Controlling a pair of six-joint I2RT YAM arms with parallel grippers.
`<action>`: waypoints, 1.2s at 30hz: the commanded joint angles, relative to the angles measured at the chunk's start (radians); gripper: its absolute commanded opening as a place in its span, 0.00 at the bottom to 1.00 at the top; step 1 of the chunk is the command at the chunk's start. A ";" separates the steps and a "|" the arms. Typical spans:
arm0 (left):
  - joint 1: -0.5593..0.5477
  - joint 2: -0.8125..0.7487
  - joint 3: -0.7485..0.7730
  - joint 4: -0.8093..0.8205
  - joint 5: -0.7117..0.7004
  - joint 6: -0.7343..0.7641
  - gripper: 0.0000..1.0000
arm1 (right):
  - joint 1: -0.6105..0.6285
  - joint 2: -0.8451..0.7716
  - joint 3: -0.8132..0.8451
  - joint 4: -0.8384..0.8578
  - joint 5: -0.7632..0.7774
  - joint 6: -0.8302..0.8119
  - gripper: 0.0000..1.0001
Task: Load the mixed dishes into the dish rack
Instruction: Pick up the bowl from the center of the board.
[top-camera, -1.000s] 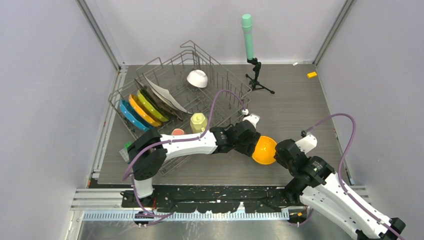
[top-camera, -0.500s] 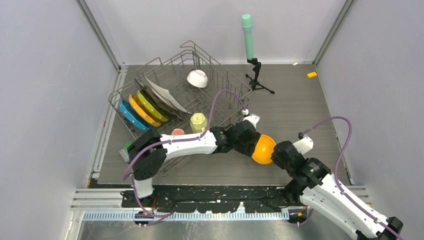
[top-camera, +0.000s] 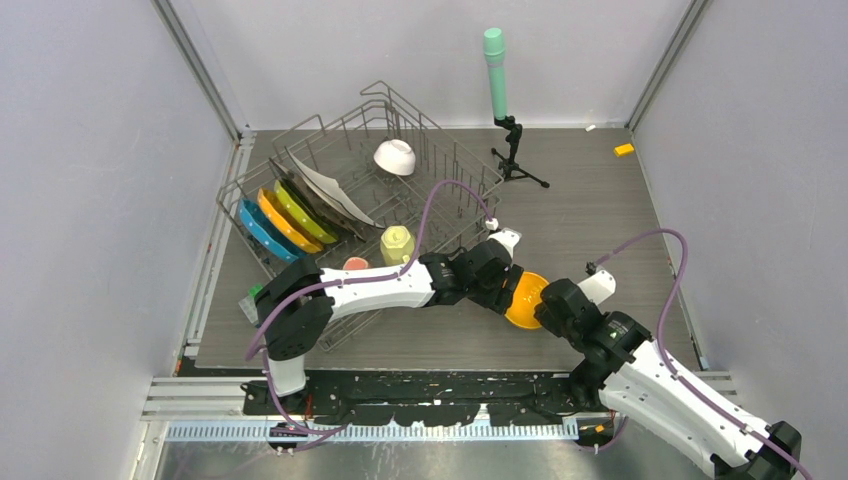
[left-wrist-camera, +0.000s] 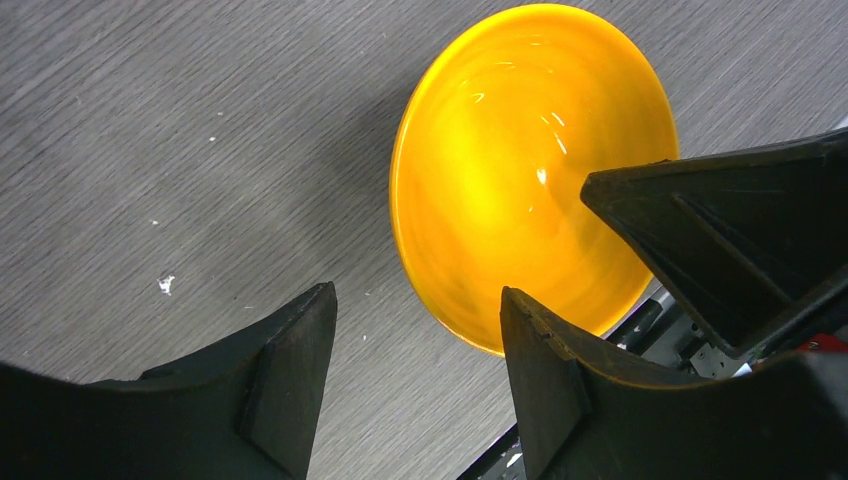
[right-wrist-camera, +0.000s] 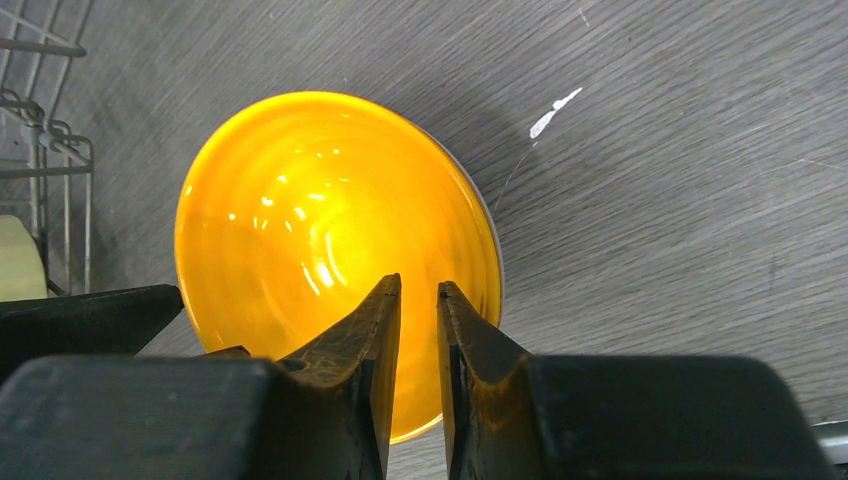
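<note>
A: What is biggest here?
B: The table (top-camera: 600, 230), then the rack (top-camera: 440, 160) on its far left part, with plates (top-camera: 283, 218) standing on edge in a row inside it.
A: And the bowl?
B: The bowl (top-camera: 522, 298) is outside the rack, over the table's near part, tilted, just right of the rack and between the two grippers.
A: Left gripper?
B: The left gripper (left-wrist-camera: 415, 300) has its jaws well apart, with bare table between them. The bowl is just beyond its fingertips.
A: The right one?
B: The right gripper (right-wrist-camera: 418, 290) leaves only a thin slit between its jaws, both tips over the bowl's inside. Whether they pinch it, I cannot tell.
</note>
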 joint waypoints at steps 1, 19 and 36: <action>0.006 0.005 0.041 0.046 0.008 -0.011 0.63 | 0.004 0.019 0.041 0.031 -0.003 -0.035 0.26; 0.014 -0.001 0.037 0.046 0.004 -0.007 0.64 | 0.004 -0.018 0.096 -0.158 0.184 0.069 0.30; 0.016 0.016 0.046 0.047 0.014 -0.014 0.64 | 0.004 0.027 0.057 -0.054 0.140 0.038 0.29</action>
